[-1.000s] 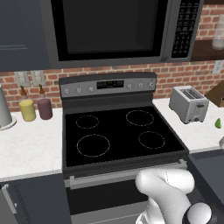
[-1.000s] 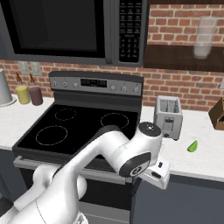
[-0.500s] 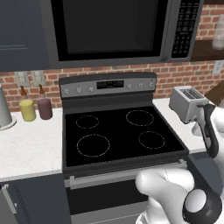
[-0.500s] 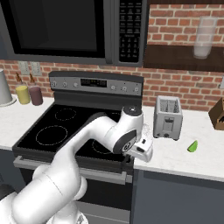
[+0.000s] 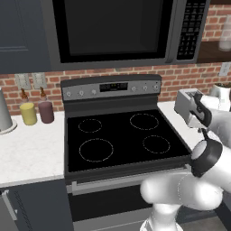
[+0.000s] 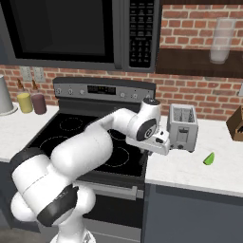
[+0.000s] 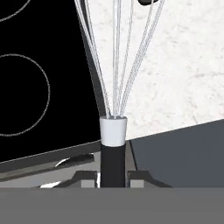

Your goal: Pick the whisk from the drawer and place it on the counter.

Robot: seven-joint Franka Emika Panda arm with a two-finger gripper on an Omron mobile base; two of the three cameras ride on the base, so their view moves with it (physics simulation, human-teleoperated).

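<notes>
My gripper [image 7: 113, 177] is shut on the black handle of the whisk [image 7: 113, 131]. Its white collar and thin wire loops reach away from the hand, over the seam between the black stovetop [image 7: 35, 87] and the white speckled counter [image 7: 183, 78]. From the right base view, the gripper [image 6: 175, 146] hangs just above the counter [image 6: 190, 171], right in front of the toaster [image 6: 182, 126]. In the left base view it [image 5: 201, 113] sits beside the toaster [image 5: 186, 106]. A slate-grey panel [image 7: 179, 153] lies below the counter edge; I cannot tell whether it is the drawer.
A green lime wedge [image 6: 209, 159] lies on the counter right of the toaster, and a knife block [image 6: 236, 124] stands at the far right. Yellow and maroon jars [image 5: 37, 113] stand left of the stove. The microwave [image 5: 113, 31] hangs overhead.
The arm has swung up from low in front of the cabinets to counter height by the toaster, and the whisk has stayed in the shut gripper.
</notes>
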